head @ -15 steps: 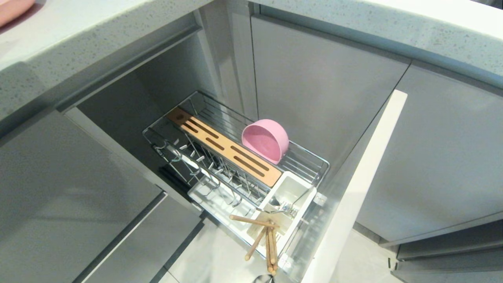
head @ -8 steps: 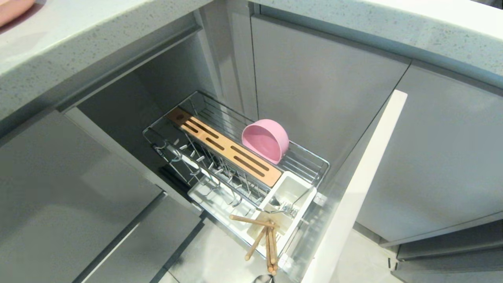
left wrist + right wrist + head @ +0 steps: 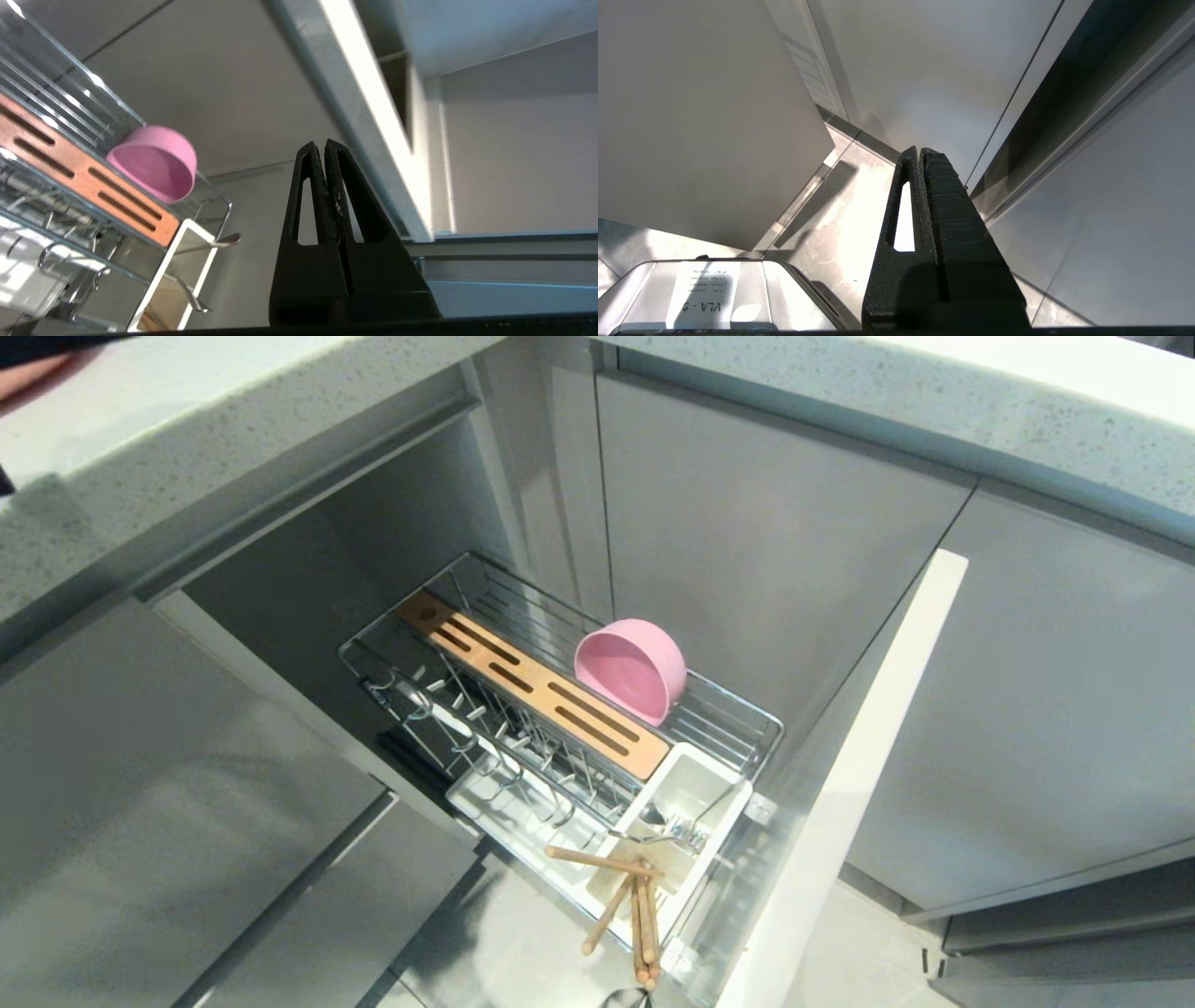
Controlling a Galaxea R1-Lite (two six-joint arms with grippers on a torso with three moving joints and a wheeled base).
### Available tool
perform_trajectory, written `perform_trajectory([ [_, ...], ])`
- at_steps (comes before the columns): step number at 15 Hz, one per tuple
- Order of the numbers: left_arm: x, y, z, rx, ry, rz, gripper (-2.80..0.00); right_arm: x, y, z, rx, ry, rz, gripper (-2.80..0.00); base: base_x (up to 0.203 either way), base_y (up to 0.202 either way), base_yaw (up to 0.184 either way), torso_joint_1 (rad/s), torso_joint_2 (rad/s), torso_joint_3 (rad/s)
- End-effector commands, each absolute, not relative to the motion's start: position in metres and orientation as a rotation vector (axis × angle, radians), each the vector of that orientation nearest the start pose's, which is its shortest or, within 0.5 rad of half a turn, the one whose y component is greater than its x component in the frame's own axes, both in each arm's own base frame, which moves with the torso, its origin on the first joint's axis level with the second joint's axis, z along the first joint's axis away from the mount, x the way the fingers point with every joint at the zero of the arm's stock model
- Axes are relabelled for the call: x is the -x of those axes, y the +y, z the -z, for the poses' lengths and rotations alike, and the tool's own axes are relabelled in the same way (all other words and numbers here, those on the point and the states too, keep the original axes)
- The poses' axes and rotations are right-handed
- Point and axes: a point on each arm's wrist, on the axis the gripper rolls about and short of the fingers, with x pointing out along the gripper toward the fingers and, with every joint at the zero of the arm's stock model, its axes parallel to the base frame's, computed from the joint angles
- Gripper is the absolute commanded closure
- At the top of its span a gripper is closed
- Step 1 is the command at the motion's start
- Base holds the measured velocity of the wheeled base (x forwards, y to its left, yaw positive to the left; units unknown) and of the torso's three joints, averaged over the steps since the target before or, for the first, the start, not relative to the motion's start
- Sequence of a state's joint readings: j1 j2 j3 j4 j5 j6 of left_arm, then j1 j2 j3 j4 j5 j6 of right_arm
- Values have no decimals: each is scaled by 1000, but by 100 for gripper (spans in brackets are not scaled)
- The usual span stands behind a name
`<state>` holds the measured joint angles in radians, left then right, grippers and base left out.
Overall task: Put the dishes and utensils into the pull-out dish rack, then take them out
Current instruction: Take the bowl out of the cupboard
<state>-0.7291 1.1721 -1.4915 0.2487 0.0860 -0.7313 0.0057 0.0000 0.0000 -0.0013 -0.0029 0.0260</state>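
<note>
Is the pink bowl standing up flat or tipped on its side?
Tipped on its side. The pink bowl leans in the wire rack beside the wooden strip, its open mouth facing sideways, not up.

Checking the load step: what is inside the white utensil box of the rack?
The white utensil box holds wooden chopsticks leaning out over its front and a silver fork-like utensil. The box's bottom beneath them is hidden.

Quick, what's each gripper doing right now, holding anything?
Left gripper: shut, holding nothing.
Right gripper: shut, holding nothing.
</note>
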Motion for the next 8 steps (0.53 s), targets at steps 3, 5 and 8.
perform_trajectory([
  [3, -115, -116, -390, 688, 280, 621, 0, 23, 0, -75, -26, 0, -3, 0, 0, 0, 0, 0, 0, 0],
  [5, -121, -125, -383, 677, 311, 607, 0, 23, 0, -75, -26, 0, -3, 0, 0, 0, 0, 0, 0, 0],
  [8, -131, -136, -374, 662, 344, 572, 0, 23, 0, -75, -26, 0, -3, 0, 0, 0, 0, 0, 0, 0],
])
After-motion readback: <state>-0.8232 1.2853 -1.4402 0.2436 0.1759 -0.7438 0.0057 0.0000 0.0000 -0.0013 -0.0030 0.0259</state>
